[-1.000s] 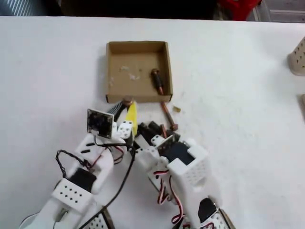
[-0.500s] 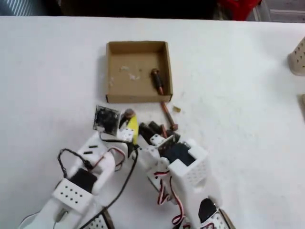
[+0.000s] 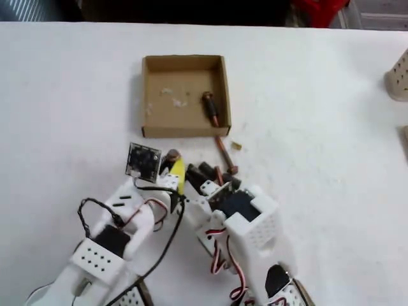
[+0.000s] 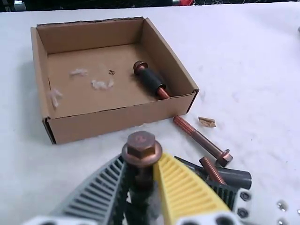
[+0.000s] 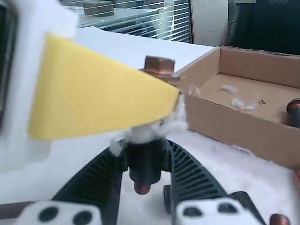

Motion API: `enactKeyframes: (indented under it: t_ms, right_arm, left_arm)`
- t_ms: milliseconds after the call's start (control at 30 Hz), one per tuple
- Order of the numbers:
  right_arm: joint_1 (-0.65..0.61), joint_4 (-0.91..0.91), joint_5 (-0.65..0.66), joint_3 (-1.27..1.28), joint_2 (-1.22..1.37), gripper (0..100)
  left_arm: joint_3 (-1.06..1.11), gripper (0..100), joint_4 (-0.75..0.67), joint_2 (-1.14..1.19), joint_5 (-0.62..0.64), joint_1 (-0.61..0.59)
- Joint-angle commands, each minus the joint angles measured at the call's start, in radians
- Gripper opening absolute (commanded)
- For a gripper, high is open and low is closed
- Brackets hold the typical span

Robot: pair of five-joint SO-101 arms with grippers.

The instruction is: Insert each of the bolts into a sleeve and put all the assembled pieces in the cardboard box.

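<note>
Copper bolt (image 4: 142,146), upright, hex head on top, pinched just under the head by the left gripper (image 4: 140,165), grey and yellow fingers (image 4: 183,192) closed firmly on the shank. Lower down on the same bolt, a black sleeve (image 5: 145,161), clamped between the dark fingers (image 5: 187,173) of the right gripper (image 5: 146,152), drawn in narrow around it, with a copper tip poking out beneath the sleeve's lower end. White fluff (image 5: 157,127) wedged between the yellow finger and the top of the sleeve. Both grippers close together in front of the cardboard box (image 4: 117,115), just short of its near wall. Inside the box, near the right-hand wall as seen from the high view, one assembled piece (image 4: 151,80): bolt through black sleeve, lying flat on the floor. Also on the box floor, a few white scraps (image 4: 101,84). Outside, just off the box's near right corner, a loose bolt (image 4: 199,139) flat on the white table (image 3: 319,95), threaded end toward the box, head toward the arms. Beside that head, a second bolt (image 4: 212,169), partly hidden by the right arm's parts. Near the same corner, a small tan chip (image 4: 206,122), just apart from the loose bolt. At the far right edge of the high view, a pale perforated object (image 3: 398,78), well apart from everything else.
</note>
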Motion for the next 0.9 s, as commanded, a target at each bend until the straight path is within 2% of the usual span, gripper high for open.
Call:
enactKeyframes:
  t_ms: [0,100,167,367,467,867]
  right_arm:
    - [0.018,-0.024,0.017,-0.006,-0.016,1.6]
    - [0.028,-0.024,0.017,-0.008,-0.018,1.6]
    - [0.035,-0.024,0.015,-0.008,-0.03,1.6]
    - [0.056,-0.019,0.012,-0.003,-0.064,1.6]
    - [0.056,-0.019,0.012,-0.003,-0.064,1.6]
    - [0.059,-0.019,0.012,-0.002,-0.065,1.6]
  left_arm:
    - [-0.02,2,0.037,-0.004,0.003,0.016]
    - [-0.02,2,0.06,-0.004,0.003,0.015]
    - [-0.02,6,0.081,-0.004,0.003,0.015]
    - [-0.02,34,0.189,-0.004,0.006,0.016]
    - [-0.02,43,0.207,-0.004,0.008,0.015]
    - [0.02,46,0.204,-0.004,0.009,0.004]
